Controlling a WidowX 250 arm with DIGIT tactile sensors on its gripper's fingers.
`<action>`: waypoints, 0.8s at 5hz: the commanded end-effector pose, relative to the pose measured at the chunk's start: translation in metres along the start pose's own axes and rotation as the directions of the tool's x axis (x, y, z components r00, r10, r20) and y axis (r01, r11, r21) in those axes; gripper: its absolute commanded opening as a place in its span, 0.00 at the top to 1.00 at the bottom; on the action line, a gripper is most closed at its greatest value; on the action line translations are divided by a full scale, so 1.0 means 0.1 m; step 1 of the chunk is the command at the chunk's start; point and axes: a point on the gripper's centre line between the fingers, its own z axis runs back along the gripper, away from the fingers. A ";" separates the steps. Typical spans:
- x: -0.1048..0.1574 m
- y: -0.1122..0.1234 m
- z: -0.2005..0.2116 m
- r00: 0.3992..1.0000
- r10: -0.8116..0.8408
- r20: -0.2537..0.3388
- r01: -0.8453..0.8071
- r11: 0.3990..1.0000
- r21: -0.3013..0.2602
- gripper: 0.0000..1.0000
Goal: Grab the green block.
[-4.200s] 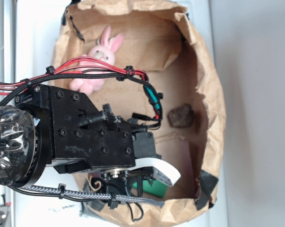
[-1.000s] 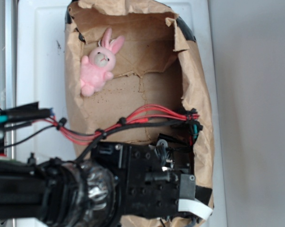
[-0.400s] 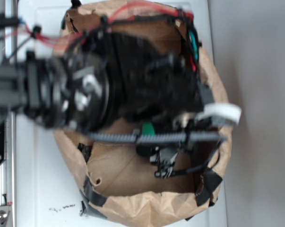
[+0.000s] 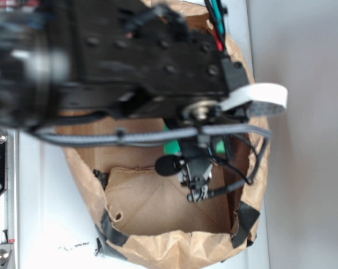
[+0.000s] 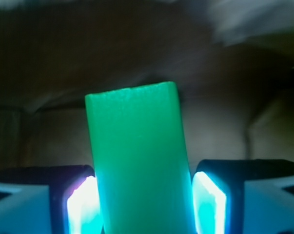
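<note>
In the wrist view the green block (image 5: 139, 165) stands straight out from between the gripper (image 5: 144, 204) fingers, its long axis running directly away from the hand, the far short end uppermost in the picture and leaning very slightly to the left. That far end is squared off with a faintly rough edge. The slab fills the whole gap: the left finger pad (image 5: 81, 207) lies against its left face and the right finger pad (image 5: 209, 204) against its right face, both pads washed in green-cyan light off the block. The jaws are clamped on the block across its width, with the near end lost below the edge of the picture.

Beyond the far end of the block there is only dim, blurred brown paper, creased and in shadow.

In the exterior view the black arm (image 4: 129, 56) is blurred and covers the upper part of the picture. Below the wrist, a small patch of the green block (image 4: 172, 147) shows between black gripper parts and cables, and another sliver of green shows just to the right of them. From this view the fingers themselves cannot be made out. The block hangs in the hand over the open brown paper bag (image 4: 157, 246), whose floor lies below the hand. A braided grey cable (image 4: 157, 134) runs across just above the green patch, and a white band (image 4: 258, 98) curls off the wrist to the right of it
</note>
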 end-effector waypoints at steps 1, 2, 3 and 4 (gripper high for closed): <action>-0.03 -0.01 0.59 0.998 0.032 0.061 -0.032 0.999 0.006 1.00; -0.08 0.02 0.71 1.000 0.007 -0.001 -0.007 0.999 0.036 1.00; -0.12 0.05 0.77 1.000 0.027 0.006 -0.027 0.999 0.022 1.00; -0.15 0.06 0.78 0.998 0.055 0.029 -0.057 0.995 0.084 1.00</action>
